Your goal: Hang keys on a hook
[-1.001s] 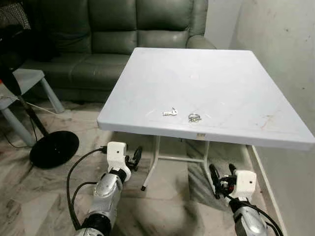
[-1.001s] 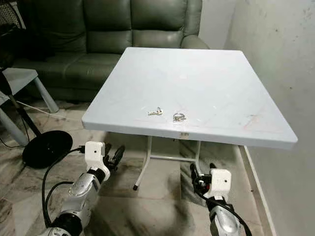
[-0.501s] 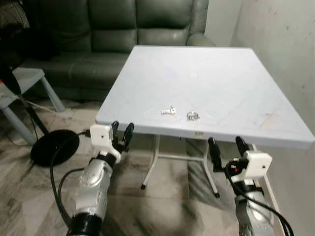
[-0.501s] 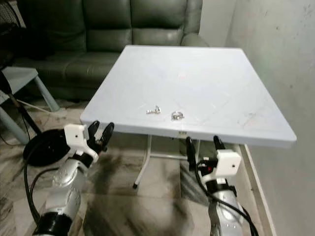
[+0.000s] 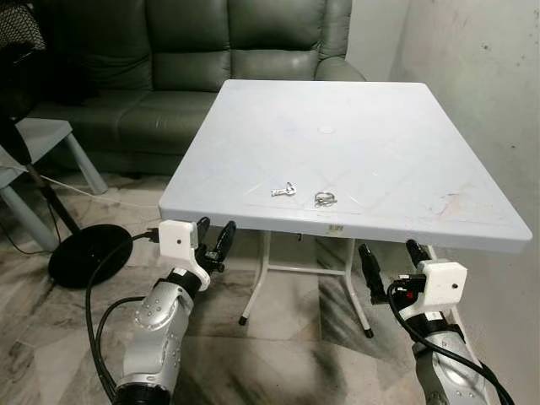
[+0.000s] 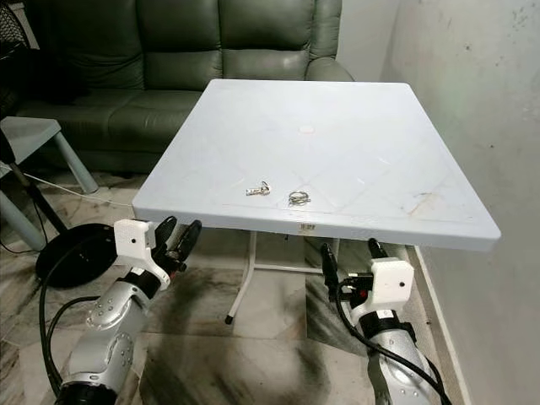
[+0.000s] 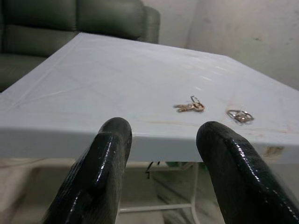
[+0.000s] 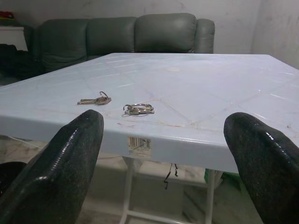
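A small bunch of keys [image 5: 283, 190] lies near the front edge of the white square table [image 5: 396, 135]; the same keys [image 7: 189, 107] [image 8: 93, 100] lie flat on the tabletop. Beside them on the right rests a metal ring [image 5: 326, 199] [image 8: 138, 109]. My left gripper [image 5: 214, 237] is open, raised a little above the table top's height, in front of the table's front left corner. My right gripper [image 5: 391, 257] is open too, held in front of the front edge, a little above its height, to the right of the ring. Both hold nothing.
A dark green sofa [image 5: 194, 59] stands behind the table. A white wall [image 5: 481, 76] runs along the right. A fan's black round base [image 5: 89, 253] and a pale side table [image 5: 38, 139] stand to the left on the marble floor.
Both arms rose a little, to just above the height of the table top. The camera has shifted slightly.
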{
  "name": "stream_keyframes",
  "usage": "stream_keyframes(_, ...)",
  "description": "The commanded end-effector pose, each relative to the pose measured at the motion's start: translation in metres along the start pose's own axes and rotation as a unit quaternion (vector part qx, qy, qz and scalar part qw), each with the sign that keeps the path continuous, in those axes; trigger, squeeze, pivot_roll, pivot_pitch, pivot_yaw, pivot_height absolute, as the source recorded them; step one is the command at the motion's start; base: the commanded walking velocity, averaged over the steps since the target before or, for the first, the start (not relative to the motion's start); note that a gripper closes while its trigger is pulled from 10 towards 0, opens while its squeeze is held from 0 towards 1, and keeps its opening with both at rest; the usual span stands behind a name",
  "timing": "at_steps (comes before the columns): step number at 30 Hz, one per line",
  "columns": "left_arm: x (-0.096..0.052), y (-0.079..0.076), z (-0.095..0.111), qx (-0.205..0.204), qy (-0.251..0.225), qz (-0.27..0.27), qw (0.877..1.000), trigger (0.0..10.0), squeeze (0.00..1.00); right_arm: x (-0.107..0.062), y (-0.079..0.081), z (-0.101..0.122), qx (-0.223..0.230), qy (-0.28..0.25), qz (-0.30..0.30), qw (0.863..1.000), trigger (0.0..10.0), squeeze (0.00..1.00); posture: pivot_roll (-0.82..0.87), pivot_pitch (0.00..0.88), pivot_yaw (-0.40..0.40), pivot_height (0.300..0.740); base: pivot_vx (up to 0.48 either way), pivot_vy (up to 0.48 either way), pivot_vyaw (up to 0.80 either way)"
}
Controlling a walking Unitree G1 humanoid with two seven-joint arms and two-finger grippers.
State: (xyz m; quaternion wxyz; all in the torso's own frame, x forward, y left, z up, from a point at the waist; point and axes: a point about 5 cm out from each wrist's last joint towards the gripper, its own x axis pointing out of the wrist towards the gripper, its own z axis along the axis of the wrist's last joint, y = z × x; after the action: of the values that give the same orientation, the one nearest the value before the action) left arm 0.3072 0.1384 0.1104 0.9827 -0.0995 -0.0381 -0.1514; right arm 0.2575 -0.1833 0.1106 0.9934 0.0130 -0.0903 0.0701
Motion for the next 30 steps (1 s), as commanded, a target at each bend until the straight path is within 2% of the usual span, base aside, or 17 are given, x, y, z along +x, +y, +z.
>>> stream_keyframes(1,-0.002,0.001,0.007,-0.008,-0.015,0.0,1.0,10.0,0.0,0.005,0.003,0.011,0.006,-0.024,0.004,1.0,10.0,0.0,0.0,0.061,0.021,0.74,0.0,0.0,0.0)
stream_keyframes(5,-0.006,-0.001,0.012,-0.035,-0.026,0.004,0.999,10.0,0.0,0.005,0.01,0.02,0.016,-0.039,0.016,0.999,10.0,0.0,0.0,0.067,0.024,0.74,0.0,0.0,0.0)
stream_keyframes(9,-0.018,0.0,0.017,-0.065,-0.033,0.019,0.997,10.0,0.0,0.002,0.02,0.025,0.028,-0.045,0.02,0.998,10.0,0.0,0.0,0.074,0.027,0.74,0.0,0.0,0.0)
stream_keyframes(15,-0.027,0.009,0.021,-0.064,-0.027,0.042,0.997,10.0,0.0,0.005,0.027,0.027,0.041,-0.045,0.021,0.998,10.0,0.0,0.03,0.081,0.018,0.74,0.0,0.0,0.0)
stream_keyframes(20,-0.027,0.013,0.026,-0.063,-0.029,0.053,0.996,10.0,0.0,0.012,0.029,0.026,0.047,-0.039,0.02,0.998,10.0,0.0,0.07,0.088,0.001,0.74,0.0,0.0,0.0)
stream_keyframes(25,-0.02,0.013,0.031,-0.057,-0.029,0.052,0.997,10.0,0.0,0.022,0.033,0.026,0.054,-0.035,0.025,0.998,10.0,0.0,0.12,0.091,-0.025,0.74,0.0,0.0,0.0)
stream_keyframes(30,-0.011,0.013,0.028,-0.035,-0.011,0.071,0.997,10.0,0.0,0.032,0.035,0.025,0.055,-0.031,0.03,0.998,10.0,0.0,0.15,0.094,-0.052,0.74,0.0,0.0,0.0)
